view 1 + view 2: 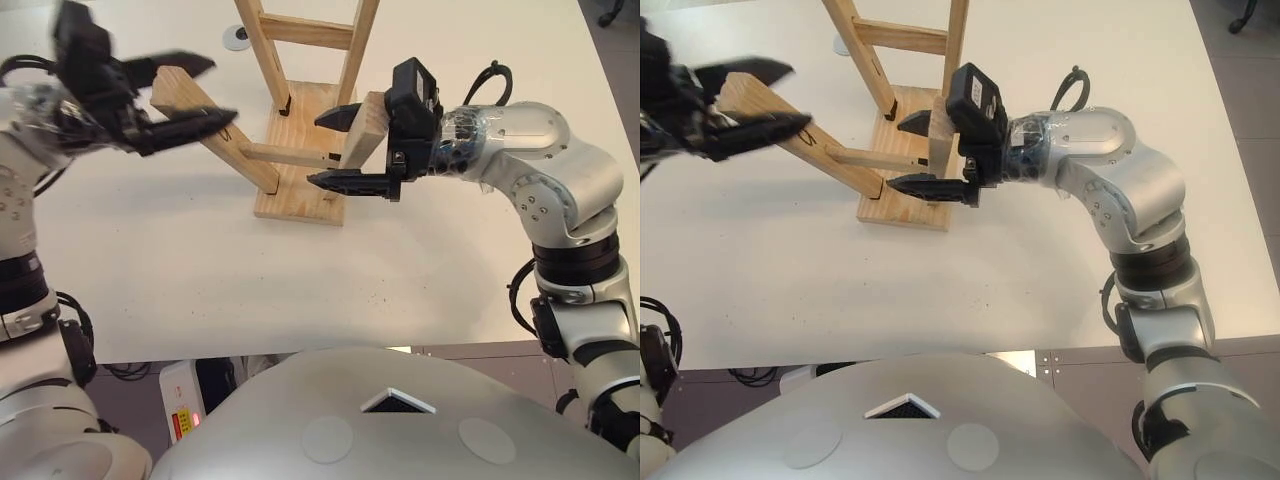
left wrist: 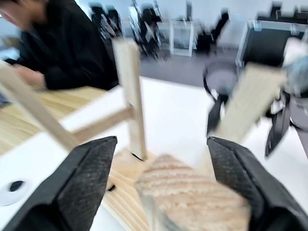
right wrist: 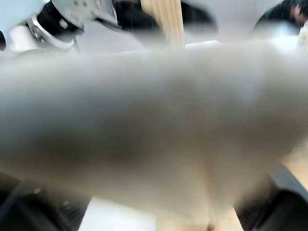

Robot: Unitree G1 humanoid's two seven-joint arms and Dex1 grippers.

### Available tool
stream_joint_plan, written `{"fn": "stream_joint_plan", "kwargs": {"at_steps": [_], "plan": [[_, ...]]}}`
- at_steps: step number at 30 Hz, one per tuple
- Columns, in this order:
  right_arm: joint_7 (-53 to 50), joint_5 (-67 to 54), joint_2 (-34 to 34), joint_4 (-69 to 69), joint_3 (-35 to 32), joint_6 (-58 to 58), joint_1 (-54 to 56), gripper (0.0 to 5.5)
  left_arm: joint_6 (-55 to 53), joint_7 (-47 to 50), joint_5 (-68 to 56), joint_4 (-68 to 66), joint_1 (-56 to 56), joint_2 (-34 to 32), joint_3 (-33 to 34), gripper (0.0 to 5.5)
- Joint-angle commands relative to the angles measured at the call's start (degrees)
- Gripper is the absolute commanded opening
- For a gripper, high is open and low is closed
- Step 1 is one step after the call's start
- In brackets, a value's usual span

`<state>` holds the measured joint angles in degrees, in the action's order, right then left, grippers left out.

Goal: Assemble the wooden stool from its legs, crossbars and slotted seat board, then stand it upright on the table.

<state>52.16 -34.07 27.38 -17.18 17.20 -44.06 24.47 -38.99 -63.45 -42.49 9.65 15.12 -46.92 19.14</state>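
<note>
The stool stands upside down, its seat board (image 1: 298, 208) flat on the table (image 1: 200, 270), and the far legs (image 1: 262, 45) are cut off at the far edge of our eye views. Our left gripper (image 1: 216, 90) is spread wide around the tip of the near-left leg (image 1: 240, 152), with a clear gap on only one side. Our right gripper (image 1: 318, 150), also spread, straddles the near-right leg (image 1: 366, 125). Its wrist view is blurred wood, so we cannot tell whether it touches.
</note>
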Motion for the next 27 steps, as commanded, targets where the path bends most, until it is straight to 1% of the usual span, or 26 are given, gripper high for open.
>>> {"fn": "stream_joint_plan", "kwargs": {"at_steps": [1, 2, 4, 7, 8, 9, 10, 11, 12, 13, 15, 16, 17, 18, 20, 23, 25, 27], "plan": [[-0.52, -2.16, -1.00, -0.07, -1.72, -2.48, 0.39, 3.69, -0.76, 5.98, -4.71, -2.13, -0.33, 3.89, 6.65, 3.43], [-0.83, -2.52, -1.29, 0.18, -2.35, -2.87, 0.74, 3.69, -0.36, 7.99, -5.59, -2.22, -0.21, 5.31, 7.86, 3.43], [-1.52, -3.11, -1.60, 0.78, -3.47, -3.29, 1.33, 3.69, 1.49, 15.44, -6.64, -2.49, 0.48, 9.51, 11.37, 3.43], [-2.62, -3.10, -2.08, -1.00, -3.02, -3.86, 0.95, 3.69, 7.11, 32.47, -6.95, -2.33, 3.89, 17.02, 18.44, 3.43], [-3.01, -2.78, -2.37, -2.10, -2.43, -3.92, 0.52, 3.69, 9.24, 37.58, -6.35, -2.13, 4.64, 19.19, 20.06, 3.43], [-3.54, -2.74, -2.98, -2.86, -2.05, -4.33, 0.39, 3.69, 11.53, 43.88, -2.51, -2.78, 4.39, 21.22, 20.46, 3.43], [-4.25, -2.94, -3.61, -3.49, -1.88, -4.96, 0.57, 3.69, 13.27, 50.54, 3.84, -3.33, 2.98, 22.45, 19.18, 3.43], [-5.26, -3.61, -4.40, -4.33, -1.96, -6.16, 1.06, 3.73, 13.87, 56.51, 10.86, -2.18, 0.07, 23.69, 16.29, 3.25], [-6.13, -4.56, -4.98, -5.51, -2.01, -7.43, 1.47, 3.73, 12.96, 62.26, 15.32, 0.63, -2.81, 26.35, 13.87, 3.12], [-6.84, -5.23, -5.25, -6.81, -1.74, -8.60, 1.85, 3.73, 11.12, 67.30, 18.92, 4.51, -6.04, 29.46, 11.09, 3.02], [-8.26, -5.44, -5.43, -8.51, -0.72, -10.72, 2.64, 3.73, 7.44, 74.59, 21.94, 11.62, -11.18, 36.43, 7.01, 2.74], [-9.72, -5.16, -5.90, -8.77, -0.34, -12.14, 3.14, 3.73, 6.21, 76.90, 23.42, 14.47, -13.34, 39.20, 4.51, 2.50], [-11.60, -4.91, -7.03, -8.48, 0.07, -13.83, 3.93, 3.73, 5.58, 78.29, 25.12, 17.07, -15.77, 41.25, 1.47, 2.47], [-13.31, -4.51, -8.30, -8.00, 0.77, -15.10, 4.72, 3.73, 5.05, 79.22, 26.65, 19.13, -17.80, 42.87, -1.22, 2.26], [-15.96, -3.73, -12.54, -5.37, 3.09, -16.81, 6.86, 3.73, 6.39, 80.21, 28.55, 20.61, -20.38, 46.06, -4.58, 2.02], [-19.17, -1.66, -19.08, 0.99, 5.91, -17.04, 10.15, 3.73, 8.49, 81.35, 31.06, 17.99, -19.48, 47.81, -5.90, 1.55], [-20.32, -1.43, -21.41, 2.59, 6.09, -17.49, 11.37, 3.73, 9.77, 82.39, 32.81, 15.24, -17.37, 47.95, -5.56, 1.21], [-20.51, -1.92, -22.17, 1.92, 5.54, -18.20, 11.57, 3.73, 11.36, 82.91, 33.50, 12.16, -15.31, 48.16, -4.71, 0.92]]}}
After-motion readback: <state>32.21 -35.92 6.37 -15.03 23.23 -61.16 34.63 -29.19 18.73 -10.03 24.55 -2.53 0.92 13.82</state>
